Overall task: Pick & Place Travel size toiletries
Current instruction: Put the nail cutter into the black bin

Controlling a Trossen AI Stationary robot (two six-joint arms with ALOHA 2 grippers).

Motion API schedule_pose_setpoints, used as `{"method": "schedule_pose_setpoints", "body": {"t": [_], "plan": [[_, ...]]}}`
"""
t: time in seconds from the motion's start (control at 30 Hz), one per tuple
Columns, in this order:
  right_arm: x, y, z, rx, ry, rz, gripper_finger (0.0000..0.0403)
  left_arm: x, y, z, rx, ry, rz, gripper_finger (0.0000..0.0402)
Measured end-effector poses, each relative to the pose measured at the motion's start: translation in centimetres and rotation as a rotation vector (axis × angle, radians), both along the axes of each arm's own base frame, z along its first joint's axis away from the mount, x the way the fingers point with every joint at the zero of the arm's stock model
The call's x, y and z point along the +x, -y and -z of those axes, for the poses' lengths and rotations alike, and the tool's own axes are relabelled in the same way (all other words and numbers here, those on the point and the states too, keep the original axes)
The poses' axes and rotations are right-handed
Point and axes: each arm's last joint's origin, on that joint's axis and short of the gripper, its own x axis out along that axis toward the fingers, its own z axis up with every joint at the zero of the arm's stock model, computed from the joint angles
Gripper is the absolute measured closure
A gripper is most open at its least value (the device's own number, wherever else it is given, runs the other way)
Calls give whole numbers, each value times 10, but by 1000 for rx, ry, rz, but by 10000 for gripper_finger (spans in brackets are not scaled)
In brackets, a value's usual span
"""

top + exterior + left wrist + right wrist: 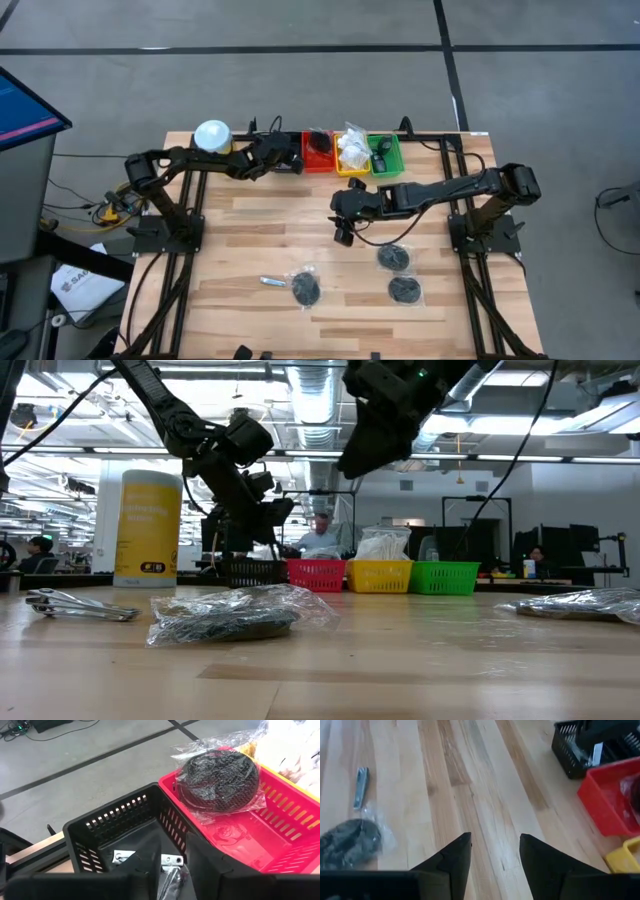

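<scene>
My left gripper (173, 870) stands open over the black tray (107, 827) at the table's far edge, pointing slantwise down into it. Thin silver pieces (171, 860) lie on the tray floor just below its fingertips. A black disc in clear wrap (220, 780) leans in the red tray (280, 840). My right gripper (495, 852) hangs open above bare wood at mid-table (345, 235), holding nothing. On the table lie three wrapped black discs (305, 288) (395, 257) (405, 290) and a silver nail clipper.
The trays stand in a row at the far edge: black (288, 157), red (318, 152), yellow (352, 152) with white sachets, green (385, 155). A yellow canister with a white lid (212, 135) stands left of them. Bare wood lies between the trays and the discs.
</scene>
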Motion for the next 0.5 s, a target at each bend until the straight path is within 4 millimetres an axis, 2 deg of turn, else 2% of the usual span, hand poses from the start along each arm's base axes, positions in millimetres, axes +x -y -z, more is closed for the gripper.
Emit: {"method": "schedule_pose_setpoints", "body": {"t": [0.13,0.33,0.5], "plan": [[4,0,10,-14,-33,-11,249,0,0,0,0,0,0,312],[5,0,10,-18,-30,-16,256,1,2,0,-2,0,10,307],[5,0,8,-18,-16,-17,263,7,9,1,-76,40,135,307]]}}
